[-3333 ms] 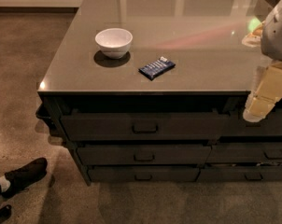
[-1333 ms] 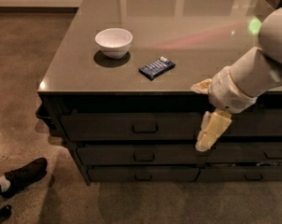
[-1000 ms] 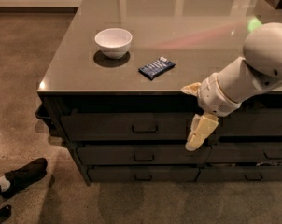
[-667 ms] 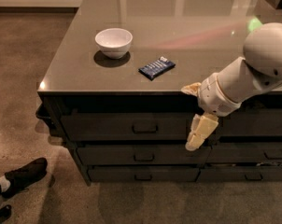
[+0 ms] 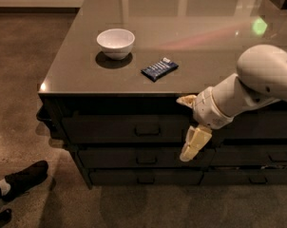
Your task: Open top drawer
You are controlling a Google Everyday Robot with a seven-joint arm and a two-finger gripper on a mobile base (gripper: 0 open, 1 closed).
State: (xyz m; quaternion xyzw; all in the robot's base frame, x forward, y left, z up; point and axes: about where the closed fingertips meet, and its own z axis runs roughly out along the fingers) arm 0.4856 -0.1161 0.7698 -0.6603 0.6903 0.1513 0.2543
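Note:
The top drawer [image 5: 110, 127] is a wide dark front just under the counter top, closed, with a small loop handle [image 5: 147, 129] at its centre. My gripper [image 5: 184, 128] is in front of this drawer, a little to the right of the handle and at about its height. It is open and holds nothing. One cream finger [image 5: 195, 144] points down over the drawer below, the other [image 5: 186, 99] sits up near the counter edge. The white arm comes in from the right.
On the grey counter top [image 5: 191, 27] stand a white bowl [image 5: 115, 42] and a blue packet [image 5: 159, 69]. Two lower drawers [image 5: 110, 156] with like handles sit beneath. A person's dark shoe [image 5: 24, 177] is on the floor at the lower left.
My arm has swung left from the counter's right edge to the front of the top drawer, close to its handle. It is still moving. The drawer stays closed.

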